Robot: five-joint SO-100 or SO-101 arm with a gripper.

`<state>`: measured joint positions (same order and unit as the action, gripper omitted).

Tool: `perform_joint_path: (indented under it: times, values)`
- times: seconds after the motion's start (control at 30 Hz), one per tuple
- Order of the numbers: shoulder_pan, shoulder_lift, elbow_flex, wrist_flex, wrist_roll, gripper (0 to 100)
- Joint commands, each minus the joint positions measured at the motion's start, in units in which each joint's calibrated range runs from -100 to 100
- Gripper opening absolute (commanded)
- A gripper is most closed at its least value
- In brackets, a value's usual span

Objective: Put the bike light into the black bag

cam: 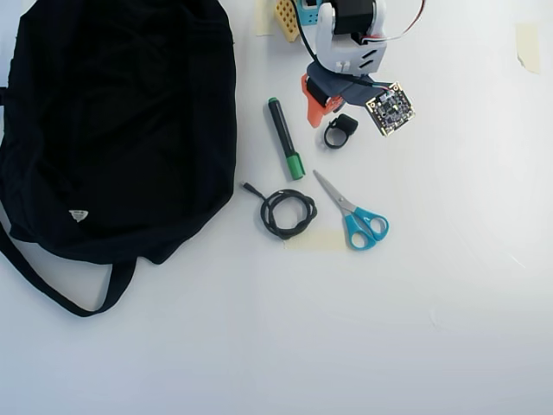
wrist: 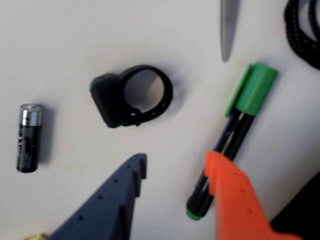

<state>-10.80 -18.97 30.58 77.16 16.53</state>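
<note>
The gripper (wrist: 175, 172) hangs over the white counter (cam: 449, 285) with its two fingers spread apart and nothing between them: in the wrist view the dark blue finger (wrist: 112, 205) comes up from the lower left and the orange finger (wrist: 235, 200) from the lower right. The bike light (wrist: 129, 96) lies flat on the counter just beyond the fingertips, nearer the blue one than the orange one and touching neither. Its chunky block sits to the left in this view and its loop strap rings out to the right.

A battery (wrist: 28, 137) lies well to the left of the light. A green-capped marker (wrist: 232, 137) runs slantwise on the right, its lower end passing behind the orange finger. The tip of a scissors blade (wrist: 229, 27) points down from the top edge, and a coiled black cable (wrist: 304, 30) shows at the top right corner.

In the overhead view the bike light (cam: 340, 131) rests just below the arm's head, with the marker (cam: 285, 138) to its left, the scissors (cam: 354, 212) and cable (cam: 288, 213) below. The black bag (cam: 121, 130) sprawls on the left side of the counter, well apart from the light.
</note>
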Motion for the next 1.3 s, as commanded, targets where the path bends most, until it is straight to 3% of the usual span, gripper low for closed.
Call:
perform_joint_path:
  times: [0.0, 0.37, 1.07, 1.27]
  values:
    - [-0.19, -0.20, 0.69, -2.39, 0.20, 17]
    - [-1.32, 7.10, 0.77, -10.23, -0.43, 18]
    - [-1.24, 12.91, 0.77, -15.49, -0.59, 18]
    - [-2.14, 13.49, 0.60, -15.57, -3.84, 18]
